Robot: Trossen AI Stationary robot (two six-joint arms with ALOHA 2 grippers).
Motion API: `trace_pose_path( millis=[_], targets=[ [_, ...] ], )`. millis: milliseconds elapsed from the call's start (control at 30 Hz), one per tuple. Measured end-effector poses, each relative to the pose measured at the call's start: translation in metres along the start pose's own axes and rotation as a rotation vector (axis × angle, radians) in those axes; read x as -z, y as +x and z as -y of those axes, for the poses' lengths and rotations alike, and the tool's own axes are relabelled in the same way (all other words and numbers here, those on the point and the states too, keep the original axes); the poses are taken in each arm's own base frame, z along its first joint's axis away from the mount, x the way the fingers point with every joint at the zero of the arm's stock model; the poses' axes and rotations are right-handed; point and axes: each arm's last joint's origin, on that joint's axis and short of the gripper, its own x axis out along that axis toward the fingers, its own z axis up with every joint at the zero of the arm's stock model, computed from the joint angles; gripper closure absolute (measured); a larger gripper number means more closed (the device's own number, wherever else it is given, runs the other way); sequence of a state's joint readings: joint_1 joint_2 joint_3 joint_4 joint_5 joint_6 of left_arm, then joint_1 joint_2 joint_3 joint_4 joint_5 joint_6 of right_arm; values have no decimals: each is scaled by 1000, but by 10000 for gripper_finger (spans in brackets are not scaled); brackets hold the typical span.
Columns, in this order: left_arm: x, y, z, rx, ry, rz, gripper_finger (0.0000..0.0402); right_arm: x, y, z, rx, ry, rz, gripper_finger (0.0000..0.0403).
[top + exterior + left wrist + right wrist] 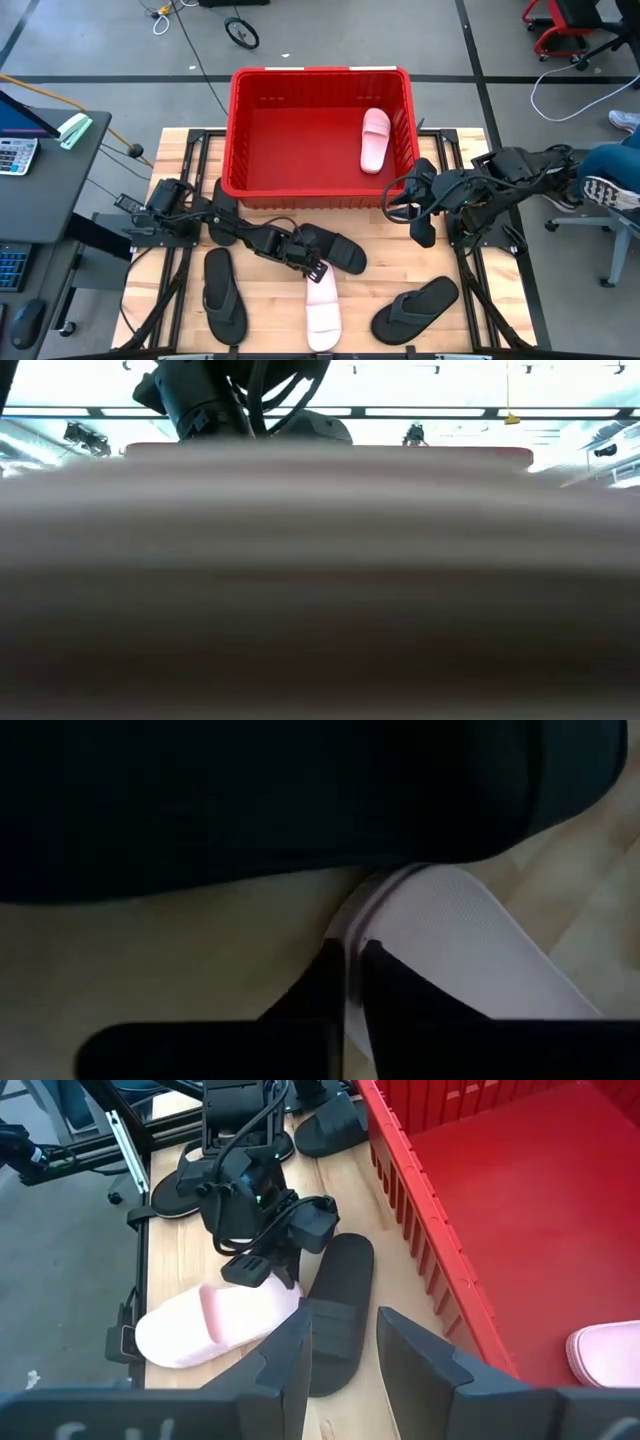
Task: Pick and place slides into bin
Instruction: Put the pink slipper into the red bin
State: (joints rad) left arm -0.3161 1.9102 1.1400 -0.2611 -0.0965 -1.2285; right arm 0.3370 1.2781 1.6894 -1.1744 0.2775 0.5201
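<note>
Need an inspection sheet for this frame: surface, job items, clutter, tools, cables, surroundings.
Surface: light wooden slatted table on a dark frame.
Job's things: large bright red plastic bin holds one pale pink slide. On the table: second pale pink slide, two black broad-strap slides, two thin black flip-flops.
Clutter: nothing seen on the table.
Grippers: left tool shut on the heel edge of the pale pink slide on the table; right tool open, empty, beside the bin's right front corner.
Cables: dark cables on the floor; white one at right.
Surroundings: desk with calculator at left, red chair base, a person's shoe at right.
</note>
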Motion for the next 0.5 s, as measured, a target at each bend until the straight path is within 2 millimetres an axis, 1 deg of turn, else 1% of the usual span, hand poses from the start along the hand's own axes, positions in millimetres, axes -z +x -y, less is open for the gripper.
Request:
trace_pose_path(
  millis=[100,167,233,367,500],
  targets=[
    [3,-4,3,20,-48,-26,384,0,0,0,0,0,0,282],
    [5,-12,6,37,-69,-24,389,0,0,0,-1,0,0,282],
    [5,-25,12,82,-93,-6,390,1,0,-1,-6,-11,-1,282],
    [5,-64,26,200,-133,49,390,3,-3,-5,-24,-58,-3,282],
    [9,-113,37,335,-140,130,391,5,-4,-8,-36,-72,-4,282]
  ],
)
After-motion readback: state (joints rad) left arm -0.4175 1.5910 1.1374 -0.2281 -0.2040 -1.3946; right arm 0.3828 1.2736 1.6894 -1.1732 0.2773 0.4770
